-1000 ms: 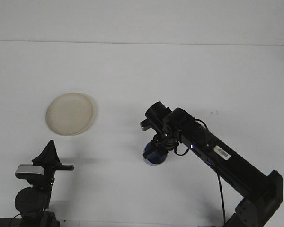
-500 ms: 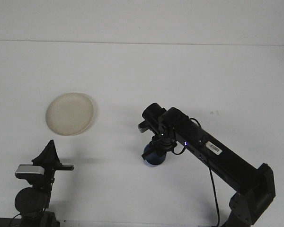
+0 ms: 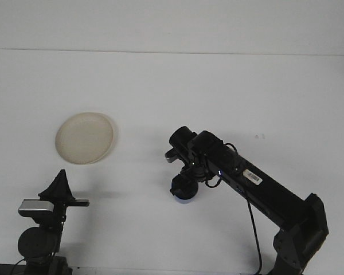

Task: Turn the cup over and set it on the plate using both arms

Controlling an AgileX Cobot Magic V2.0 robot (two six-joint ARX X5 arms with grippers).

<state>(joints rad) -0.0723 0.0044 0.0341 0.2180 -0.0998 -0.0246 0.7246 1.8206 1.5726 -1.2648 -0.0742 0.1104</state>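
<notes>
A cream round plate lies flat on the white table at the left. A small blue cup sits near the table's middle; only its lower rim shows under my right gripper. The right gripper points down onto the cup from the black arm that reaches in from the lower right. My left gripper stands low at the front left, pointing level toward the back, with its fingers drawn together to a point and nothing held. It is well below the plate in the view.
A faint small mark is on the table at the right. The table's far edge meets a white wall. The right arm leaves the lower right corner bare.
The right gripper has dropped lower and slid slightly left over the blue cup, hiding more of it. The left arm and the plate have not moved.
</notes>
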